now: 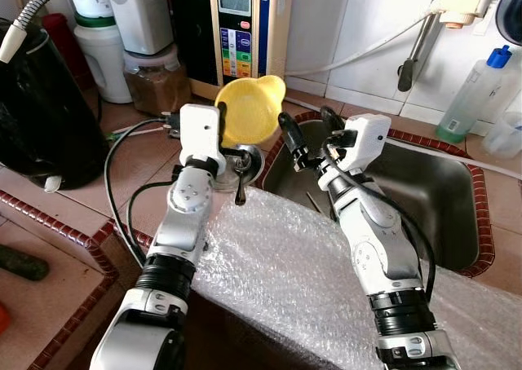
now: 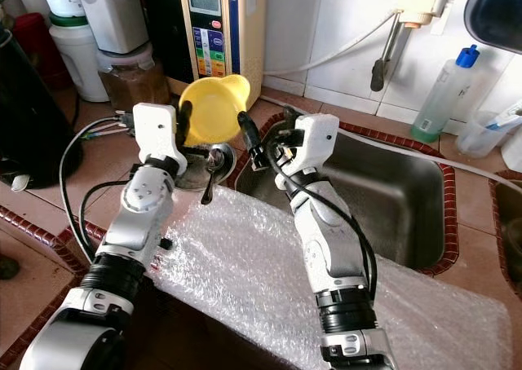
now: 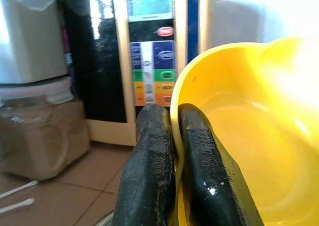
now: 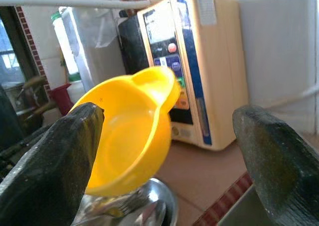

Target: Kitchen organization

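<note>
Here, on the left, a black kettle (image 1: pixel 41 109) is standing on the tiled counter (image 1: pixel 139 166), and behind it a white jar (image 1: pixel 102 48) and a brown container (image 1: pixel 157 81) are sitting against the wall, next to the water machine (image 1: pixel 245 28). The left gripper (image 1: pixel 222 121) is holding a yellow bowl (image 1: pixel 249 107) up in the air, in front of the water machine. Its two black fingers (image 3: pixel 149 161) are closed tight on the rim of the bowl, one inside and one outside, so the bowl is tilting on its side with the hollow facing back toward me; I think this pinch on the thin edge is the only easy way to lift it. Just under the bowl a small metal cup (image 1: pixel 243 160) with a spoon (image 1: pixel 241 182) is standing at the counter edge. The right gripper (image 1: pixel 306 138) is hovering just beside the bowl, over the sink (image 1: pixel 432 191), with its fingers spread wide and empty, probably to take or steady the bowl. Bubble wrap (image 1: pixel 285 264) is lying over the front edge. On the far right a bottle with a blue cap (image 1: pixel 473 93) is standing behind the sink.
</note>
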You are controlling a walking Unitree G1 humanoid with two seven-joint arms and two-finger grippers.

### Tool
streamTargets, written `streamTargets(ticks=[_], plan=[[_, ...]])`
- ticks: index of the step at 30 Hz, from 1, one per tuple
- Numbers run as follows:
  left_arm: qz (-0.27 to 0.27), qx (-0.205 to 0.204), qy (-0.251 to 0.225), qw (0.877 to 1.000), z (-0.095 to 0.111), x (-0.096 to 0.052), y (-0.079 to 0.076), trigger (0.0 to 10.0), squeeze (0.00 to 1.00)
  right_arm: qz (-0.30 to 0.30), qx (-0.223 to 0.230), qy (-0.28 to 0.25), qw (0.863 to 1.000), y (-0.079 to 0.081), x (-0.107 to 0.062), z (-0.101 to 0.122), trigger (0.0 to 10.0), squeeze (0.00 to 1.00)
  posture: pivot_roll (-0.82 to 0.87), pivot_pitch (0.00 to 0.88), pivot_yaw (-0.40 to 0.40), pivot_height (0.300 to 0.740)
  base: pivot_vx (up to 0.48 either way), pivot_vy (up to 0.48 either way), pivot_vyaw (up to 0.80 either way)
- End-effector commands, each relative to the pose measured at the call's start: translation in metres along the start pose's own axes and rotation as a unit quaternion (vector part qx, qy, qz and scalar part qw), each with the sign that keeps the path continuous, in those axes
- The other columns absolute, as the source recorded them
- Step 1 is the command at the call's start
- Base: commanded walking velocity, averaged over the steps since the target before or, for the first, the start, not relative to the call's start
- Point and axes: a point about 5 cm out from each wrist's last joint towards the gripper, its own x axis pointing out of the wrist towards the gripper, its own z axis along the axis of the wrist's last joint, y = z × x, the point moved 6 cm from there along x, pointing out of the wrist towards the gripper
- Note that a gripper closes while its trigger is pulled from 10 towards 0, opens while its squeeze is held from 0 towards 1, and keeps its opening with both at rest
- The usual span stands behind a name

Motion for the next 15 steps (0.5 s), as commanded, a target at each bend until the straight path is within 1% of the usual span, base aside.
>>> streamTargets(ticks=[1, 2, 3, 4, 5, 7, 11, 12, 13, 14, 15], plan=[[-0.02, 0.007, -0.027, 0.999, 0.012, 0.001, -0.01, 0.0, 0.0, -0.003, 0.025, -0.004, 1.0, -0.002, 0.0, 0.004, 10.0, 0.0, 0.03, 0.0, 0.016, 0.74, 0.0, 0.0, 0.0], [-0.024, 0.006, -0.029, 0.999, 0.013, 0.001, -0.012, 0.0, 0.0, -0.004, 0.034, -0.001, 0.999, -0.002, 0.0, 0.003, 10.0, 0.0, 0.03, 0.0, 0.016, 0.74, 0.0, 0.0, 0.0], [-0.039, 0.013, -0.042, 0.998, 0.018, 0.0, -0.018, 0.0, 0.0, -0.012, 0.051, 0.003, 0.999, -0.005, 0.0, 0.001, 10.0, 0.0, 0.03, 0.0, 0.018, 0.74, 0.0, 0.0, 0.0], [-0.039, 0.013, -0.042, 0.998, 0.018, 0.0, -0.018, 0.0, 0.0, -0.012, 0.051, 0.003, 0.999, -0.005, 0.0, 0.001, 10.0, 0.0, 0.03, 0.0, 0.018, 0.74, 0.0, 0.0, 0.0], [-0.051, 0.021, -0.054, 0.997, 0.022, 0.0, -0.022, 0.0, 0.0, -0.019, 0.057, 0.006, 0.998, -0.007, 0.0, 0.0, 10.0, 0.0, 0.03, 0.0, 0.019, 0.74, 0.0, 0.0, 0.0], [-0.06, 0.008, -0.055, 0.997, 0.023, 0.0, -0.028, 0.0, 0.0, -0.029, 0.058, 0.007, 0.998, -0.012, 0.0, -0.001, 10.0, 0.0, 0.03, 0.0, 0.021, 0.74, 0.0, 0.0, 0.0], [-0.072, 0.003, -0.06, 0.996, 0.024, -0.002, -0.033, 0.0, 0.0, -0.051, 0.055, 0.005, 0.997, -0.021, 0.0, 0.0, 10.0, 0.0, 0.03, 0.0, 0.021, 0.74, 0.0, 0.0, 0.0], [-0.073, 0.005, -0.062, 0.995, 0.025, -0.003, -0.034, 0.0, 0.0, -0.058, 0.059, 0.004, 0.997, -0.024, 0.0, 0.0, 7.9, 0.0, 0.03, 0.0, 0.02, 0.74, 0.0, 0.0, 0.0], [-0.074, 0.006, -0.063, 0.995, 0.025, -0.003, -0.034, 0.0, 0.0, -0.062, 0.061, 0.004, 0.996, -0.025, 0.0, 0.0, 7.9, 0.0, 0.03, 0.0, 0.02, 0.74, 0.0, 0.0, 0.0], [-0.076, 0.005, -0.063, 0.995, 0.025, -0.003, -0.035, 0.0, 0.0, -0.068, 0.061, 0.004, 0.996, -0.028, 0.0, 0.0, 0.0, 0.0, 0.03, 0.0, 0.019, 0.74, 0.0, 0.0, 0.0], [-0.078, 0.004, -0.064, 0.995, 0.025, -0.004, -0.035, 0.0, 0.0, -0.073, 0.06, 0.004, 0.995, -0.03, 0.0, 0.0, 0.0, 0.0, 0.03, 0.0, 0.019, 0.74, 0.0, 0.0, 0.0]])
